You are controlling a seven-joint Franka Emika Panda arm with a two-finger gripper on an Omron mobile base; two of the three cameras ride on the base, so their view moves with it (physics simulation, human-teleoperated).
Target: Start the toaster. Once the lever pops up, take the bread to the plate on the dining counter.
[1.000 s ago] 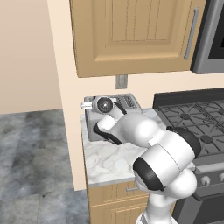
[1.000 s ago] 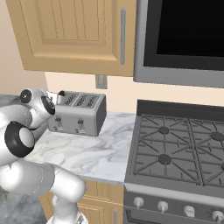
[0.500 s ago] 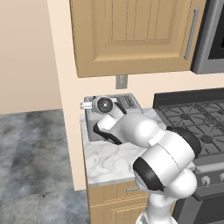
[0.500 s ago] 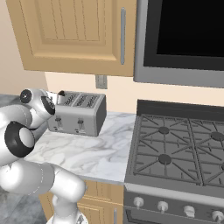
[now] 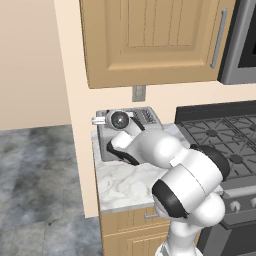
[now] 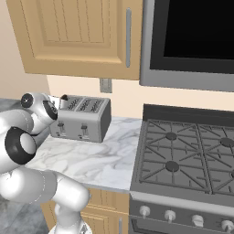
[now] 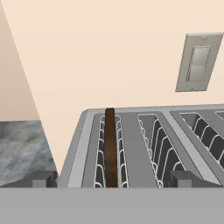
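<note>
Bread [image 7: 110,148] in toaster [image 6: 82,119] end slot; stove [image 6: 183,157] right.

A home kitchen. Light wooden wall cupboards [image 6: 77,36] with a long metal handle [image 6: 128,37] hang above a marble worktop [image 6: 87,157] set on wooden base drawers [image 5: 132,225]. A gas cooker [image 6: 187,155] with black burner grates and a row of front knobs stands beside the worktop, under a dark-fronted microwave [image 6: 192,41]. A grey four-slot toaster [image 6: 84,119] sits against the cream wall, below a wall switch [image 7: 197,62]. The floor [image 5: 40,190] is grey stone tile.
</note>
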